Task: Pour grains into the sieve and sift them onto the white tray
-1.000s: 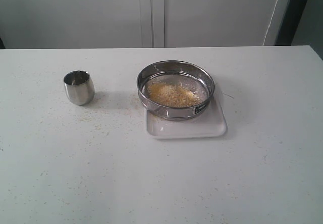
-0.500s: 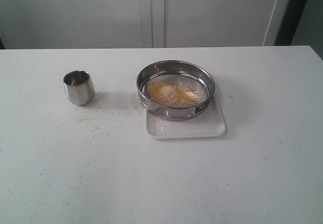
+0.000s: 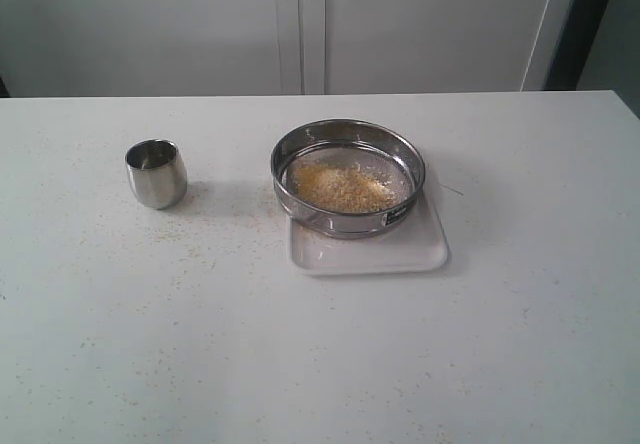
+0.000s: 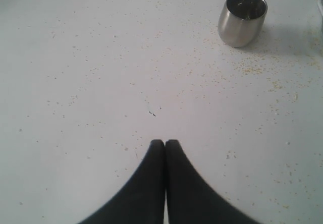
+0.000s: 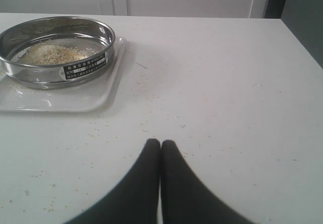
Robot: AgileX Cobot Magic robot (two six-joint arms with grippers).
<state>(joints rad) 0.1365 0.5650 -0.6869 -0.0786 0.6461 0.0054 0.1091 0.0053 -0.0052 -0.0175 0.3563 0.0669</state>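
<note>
The round steel sieve (image 3: 348, 176) rests on the white tray (image 3: 420, 252) near the table's middle, its dark label (image 5: 85, 65) facing the right wrist camera. A heap of golden and pale grains (image 3: 340, 186) lies on its mesh (image 5: 50, 53). Neither arm shows in the exterior view. My left gripper (image 4: 165, 143) is shut with nothing in it, hovering over bare table well short of the steel cup. My right gripper (image 5: 160, 143) is shut and holds nothing, over the table off to the side of the tray (image 5: 60, 99).
A small rounded steel cup (image 3: 156, 173) stands upright left of the sieve, also seen in the left wrist view (image 4: 242, 18). Stray grains (image 4: 252, 68) are scattered over the white table (image 3: 320, 354). A pale wall with panels stands behind.
</note>
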